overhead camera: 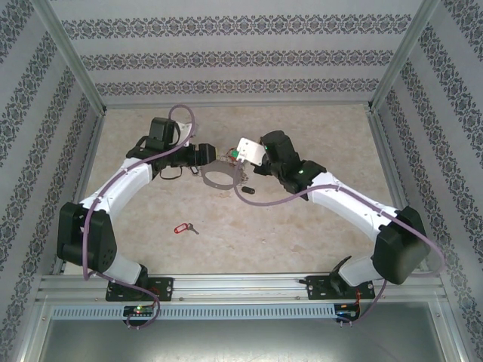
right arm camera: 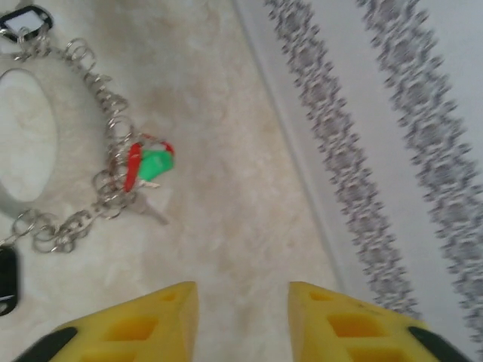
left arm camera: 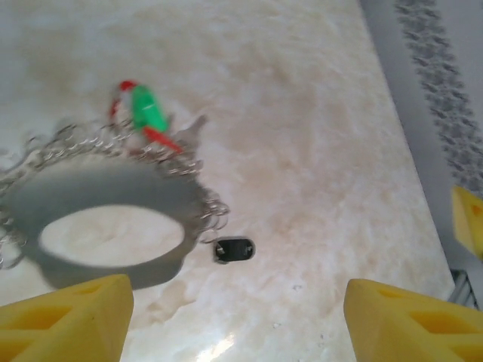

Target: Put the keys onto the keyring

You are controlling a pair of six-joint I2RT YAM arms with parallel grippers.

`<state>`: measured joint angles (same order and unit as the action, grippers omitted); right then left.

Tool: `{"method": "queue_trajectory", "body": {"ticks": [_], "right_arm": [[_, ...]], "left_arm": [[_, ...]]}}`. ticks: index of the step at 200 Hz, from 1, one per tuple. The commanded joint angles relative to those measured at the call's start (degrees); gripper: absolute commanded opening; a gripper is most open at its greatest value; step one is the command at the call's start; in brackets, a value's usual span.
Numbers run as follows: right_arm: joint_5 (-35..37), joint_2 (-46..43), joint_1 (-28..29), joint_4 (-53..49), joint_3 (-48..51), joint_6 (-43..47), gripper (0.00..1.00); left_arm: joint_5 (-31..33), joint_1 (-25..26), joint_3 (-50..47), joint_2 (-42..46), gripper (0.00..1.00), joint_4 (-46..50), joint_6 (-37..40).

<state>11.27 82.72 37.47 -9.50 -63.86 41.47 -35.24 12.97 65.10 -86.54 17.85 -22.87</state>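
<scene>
your left gripper and right gripper are spread, empty; pinch the loose red key by its tag, hold the keyring steady

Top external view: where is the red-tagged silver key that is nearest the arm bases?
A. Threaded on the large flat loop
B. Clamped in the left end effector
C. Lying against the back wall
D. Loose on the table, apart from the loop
D: the red-tagged silver key lies by itself on the marbled beige table, well clear of the broad, flat silver-grey keyring that sits farther back between the two arms.
</scene>
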Motion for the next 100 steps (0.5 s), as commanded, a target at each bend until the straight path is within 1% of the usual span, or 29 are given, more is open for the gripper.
{"method": "queue_trajectory", "body": {"ticks": [1, 13, 22, 30, 42, 72, 91, 100], "right_arm": [[-11.0, 2.9, -2.3, -7.9, -3.9, -18.4, 0.46], [-14.8, 6.6, -3.9, -11.8, -7.5, -26.3, 0.49], [-15.0, 10.2, -4.7, -14.9, -10.7, -33.9, 0.49], [-16.1, 13.7, -5.4, -18.3, -13.7, -39.8, 0.47], [-16.6, 18.6, -5.7, -22.9, -17.8, -45.7, 0.43], [-19.2, 26.6, -5.3, -27.2, -21.9, -48.3, 0.40], [-24.9, 29.6, -6.2, -29.8, -24.1, -47.7, 0.40], [-26.8, 30.7, -6.3, -30.8, -24.5, -46.9, 0.38]], "left_arm": [[3.0, -0.5, -4.8, -1.0, 0.72, -0.1, -10.1], [4.5, 0.1, -7.4, -0.3, 0.72, -1.7, -12.3], [6.2, 0.4, -8.5, 0.0, 0.73, -1.6, -12.9], [7.0, 0.6, -9.2, 0.1, 0.73, -1.5, -13.3], [7.5, 0.8, -9.9, 0.1, 0.73, -1.1, -13.5], [9.9, 0.9, -10.6, 1.2, 0.72, 1.3, -12.3], [10.3, 0.8, -10.9, 2.2, 0.72, 2.6, -11.1], [10.7, 0.8, -10.9, 2.5, 0.72, 3.1, -10.8]]}}
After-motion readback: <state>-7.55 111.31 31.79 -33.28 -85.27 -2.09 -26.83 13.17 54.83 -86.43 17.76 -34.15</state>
